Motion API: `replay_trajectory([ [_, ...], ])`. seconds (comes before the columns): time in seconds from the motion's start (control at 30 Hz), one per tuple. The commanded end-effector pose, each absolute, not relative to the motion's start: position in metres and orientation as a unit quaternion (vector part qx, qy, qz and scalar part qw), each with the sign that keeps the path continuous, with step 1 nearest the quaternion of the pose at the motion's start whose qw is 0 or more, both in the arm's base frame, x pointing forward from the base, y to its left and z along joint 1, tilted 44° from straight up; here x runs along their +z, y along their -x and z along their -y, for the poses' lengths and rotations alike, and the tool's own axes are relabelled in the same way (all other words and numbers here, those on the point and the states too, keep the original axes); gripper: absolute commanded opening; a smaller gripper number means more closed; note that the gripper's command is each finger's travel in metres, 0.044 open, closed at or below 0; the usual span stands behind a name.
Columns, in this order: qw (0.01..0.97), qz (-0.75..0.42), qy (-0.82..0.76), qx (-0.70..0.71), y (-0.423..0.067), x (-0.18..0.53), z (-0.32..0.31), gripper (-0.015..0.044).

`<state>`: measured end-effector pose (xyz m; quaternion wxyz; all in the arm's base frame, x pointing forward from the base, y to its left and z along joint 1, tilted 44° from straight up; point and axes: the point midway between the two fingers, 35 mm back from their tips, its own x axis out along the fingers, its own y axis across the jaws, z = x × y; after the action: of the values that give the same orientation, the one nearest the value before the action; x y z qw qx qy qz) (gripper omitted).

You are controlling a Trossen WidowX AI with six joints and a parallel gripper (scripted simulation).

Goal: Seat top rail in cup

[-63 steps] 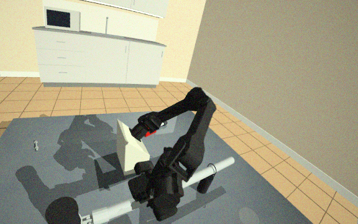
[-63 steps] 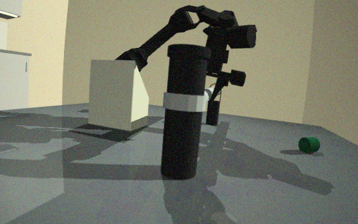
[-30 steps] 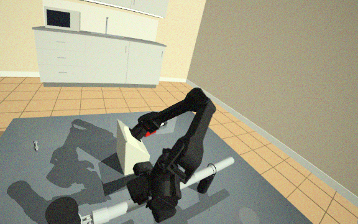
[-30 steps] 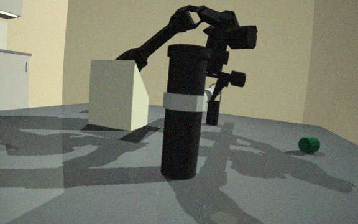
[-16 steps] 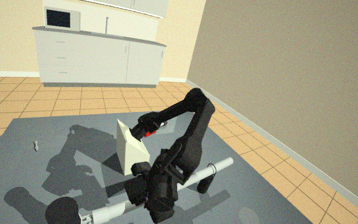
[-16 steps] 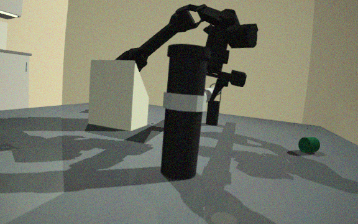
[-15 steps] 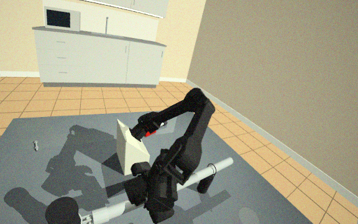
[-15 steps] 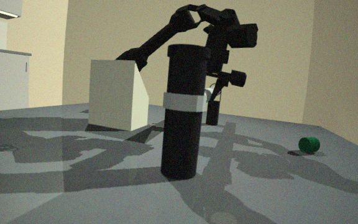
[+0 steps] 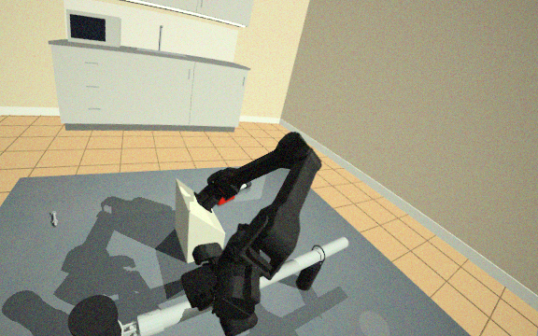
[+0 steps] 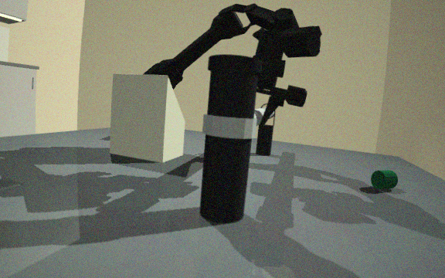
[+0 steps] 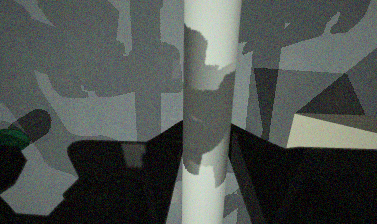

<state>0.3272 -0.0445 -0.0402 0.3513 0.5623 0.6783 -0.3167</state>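
The white rail (image 9: 297,265) (image 11: 211,50) runs through the loop cap's ring (image 9: 324,254) on the small black post (image 9: 308,276) (image 10: 264,140). Its other end points at the big black post (image 9: 92,315) (image 10: 226,174). The grey brace band (image 10: 228,127) sits around that post, below its cap, at about upper-middle height. A pale cup-like piece (image 9: 149,323) is beside the post, in line with the rail; how deep the rail's end sits in it cannot be told. My gripper (image 11: 203,125) is shut on the rail, one finger on each side; the arm hides the grip in the top view.
A cream block with a sloped side (image 9: 204,231) (image 10: 139,116) (image 11: 334,132) stands near the arm's base. A green cylinder (image 10: 385,179) (image 11: 9,137) lies to the right in the exterior view. A small metal piece (image 9: 54,218) lies at the mat's left in the top view.
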Motion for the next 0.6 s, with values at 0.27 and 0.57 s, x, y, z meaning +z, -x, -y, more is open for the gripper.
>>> replay_trajectory([
  [0.27,0.359,-0.67,-0.566,-0.319,-0.3318,-0.0428,0.0592,0.0],
  [0.57,0.359,-0.67,-0.566,-0.319,-0.3326,-0.0467,0.0628,0.0],
])
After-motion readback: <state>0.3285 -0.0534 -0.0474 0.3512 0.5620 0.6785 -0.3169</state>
